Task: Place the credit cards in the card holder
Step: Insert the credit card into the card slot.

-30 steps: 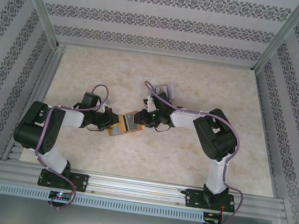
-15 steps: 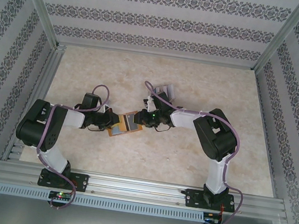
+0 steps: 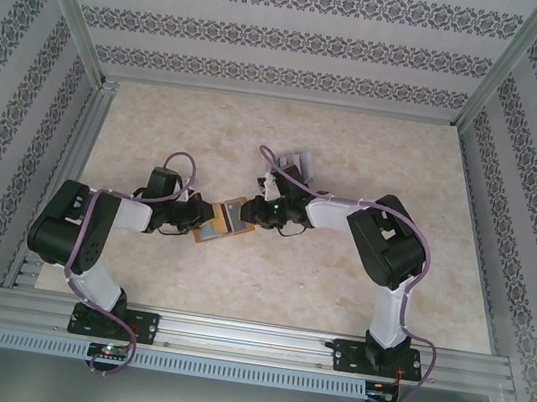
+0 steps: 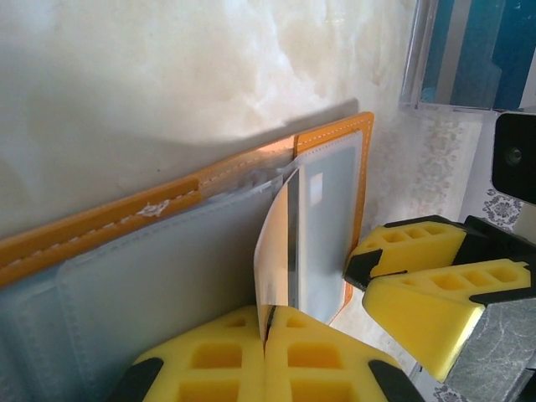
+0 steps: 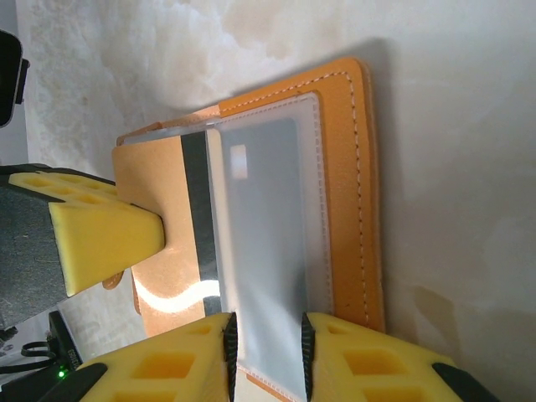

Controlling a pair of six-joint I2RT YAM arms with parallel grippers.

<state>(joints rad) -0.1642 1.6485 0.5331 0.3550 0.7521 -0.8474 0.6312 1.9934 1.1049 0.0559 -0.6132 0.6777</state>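
A pale marbled surface carries everything, and the card holder lies open on it in the overhead view. The left arm reaches the card holder from its left side and the right arm from its right side, so the two wrists meet over it.

The card holder is orange-tan leather with pale stitching along its border and bluish-clear pockets inside. In the right wrist view one clear pocket lies flat on the holder's outer half. A grey credit card sits in that pocket. A gold-orange credit card with a black stripe stands lifted just beside that pocket.

The left jaws are pressed together, their yellow pads pinching the edge of that gold-orange card, which rises edge-on in the left wrist view. The right jaws stand slightly spread over the near end of the clear pocket. Card and pocket show through the gap between them and run on under the pads at either side. Whether those pads touch the pocket cannot be told.
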